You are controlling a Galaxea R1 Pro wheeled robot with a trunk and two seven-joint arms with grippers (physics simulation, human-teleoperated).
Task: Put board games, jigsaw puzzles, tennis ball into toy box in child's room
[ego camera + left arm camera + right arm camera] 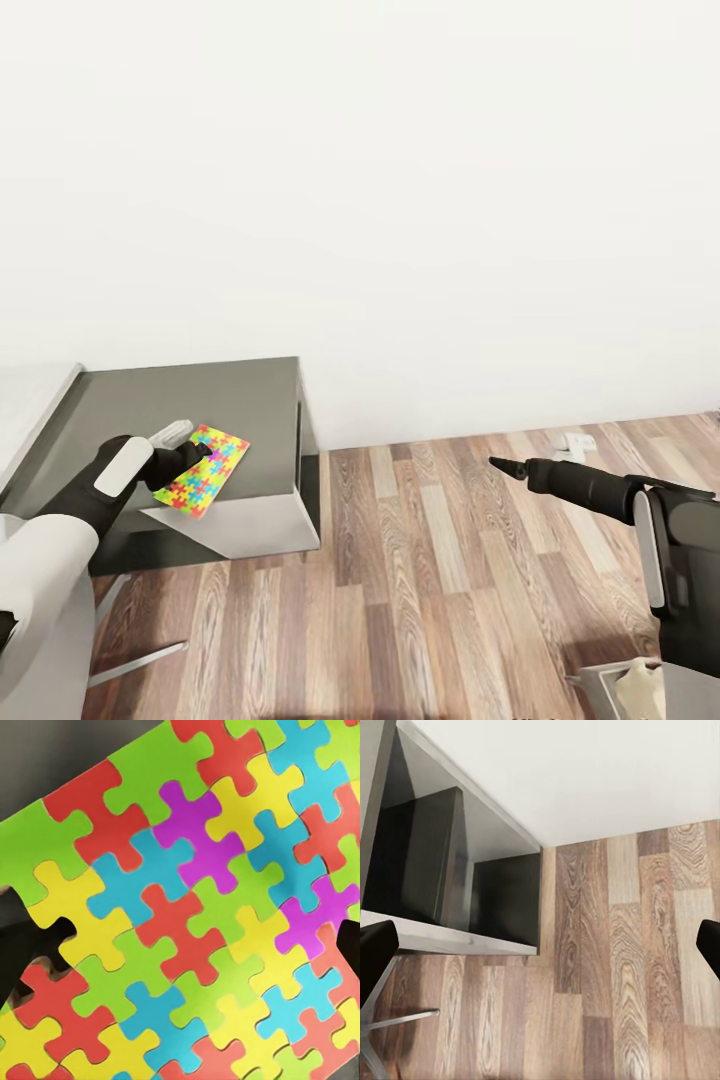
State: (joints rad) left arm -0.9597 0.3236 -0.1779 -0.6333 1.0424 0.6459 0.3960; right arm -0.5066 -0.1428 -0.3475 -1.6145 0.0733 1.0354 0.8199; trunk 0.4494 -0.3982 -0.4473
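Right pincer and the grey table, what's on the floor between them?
Nothing: in the head view, bare wood floor runs from the table to the right pincer.

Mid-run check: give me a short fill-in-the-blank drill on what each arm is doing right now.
1. The left gripper holds a jigsaw ____.
2. The jigsaw puzzle is held over the grey ____, not over the floor.
3. The right gripper is out over the wood-plank ____, and it is empty.
4. Behind the table rises a plain white ____.

Missing words: puzzle; table; floor; wall
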